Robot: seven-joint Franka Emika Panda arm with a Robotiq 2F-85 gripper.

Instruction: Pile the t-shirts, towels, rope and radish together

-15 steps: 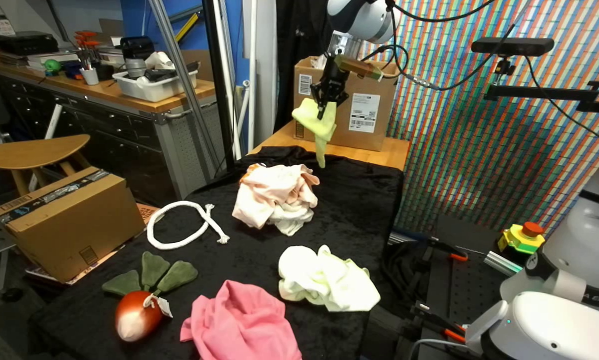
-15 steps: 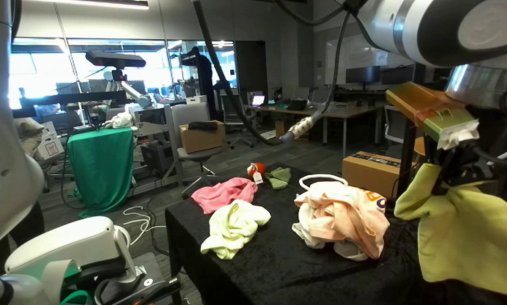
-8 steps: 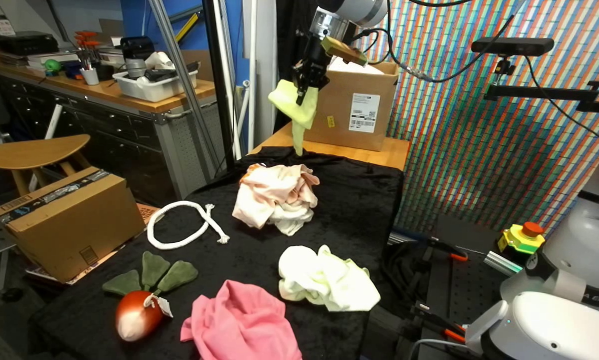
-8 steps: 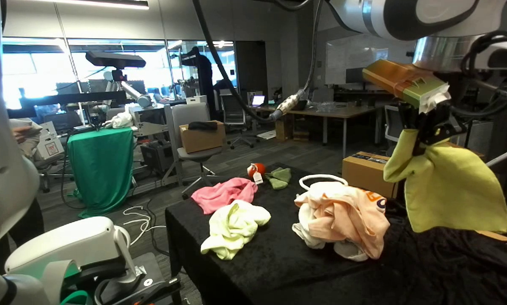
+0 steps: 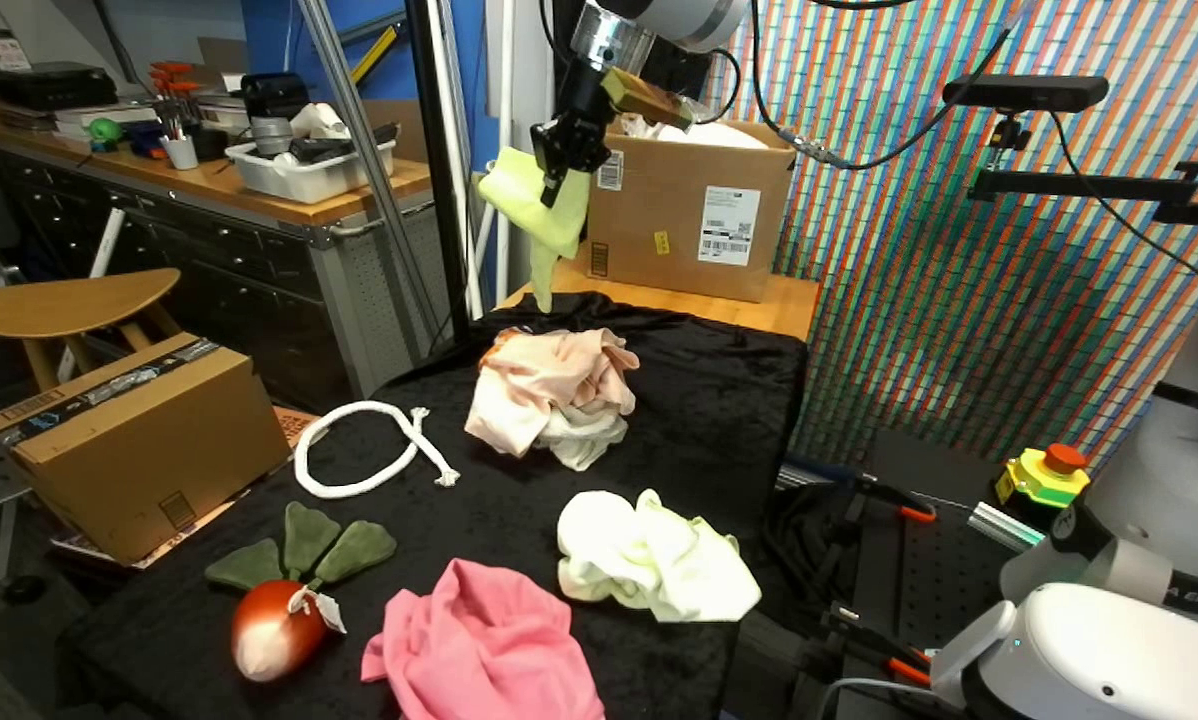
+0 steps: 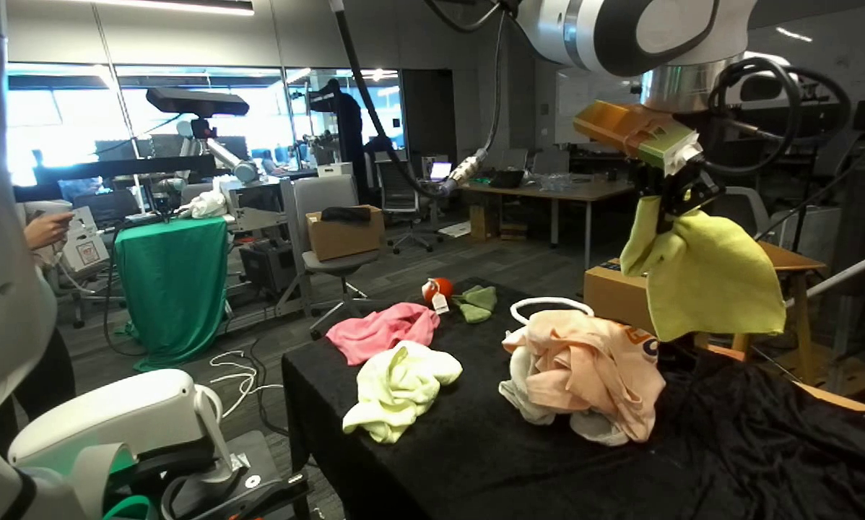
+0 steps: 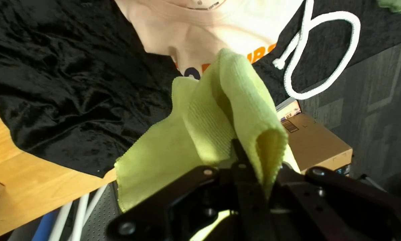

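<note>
Yellow-green towel (image 6: 714,282) was held aloft, on the far side of the peach t-shirt (image 5: 557,368).
Fingers (image 5: 552,188) were closed tight on a gathered fold near its top; the rest hung down, long axis roughly upright, by the far edge of the black cloth (image 5: 704,420) on the table (image 5: 787,308) in an exterior view. The peach t-shirt, with a whitish cloth (image 5: 586,435) under it, lay below and to the near side of the fingers, a dark gap showing under the towel's tail. Judgement: the coming move needed a carry nearer, then lowering; the tail would probably land first. White rope (image 5: 344,491) lay left of the peach t-shirt, radish (image 5: 274,630) near left, pink cloth (image 5: 484,645) and pale lime cloth (image 5: 659,565) nearer; none touched it, so piling looked partly done.
</note>
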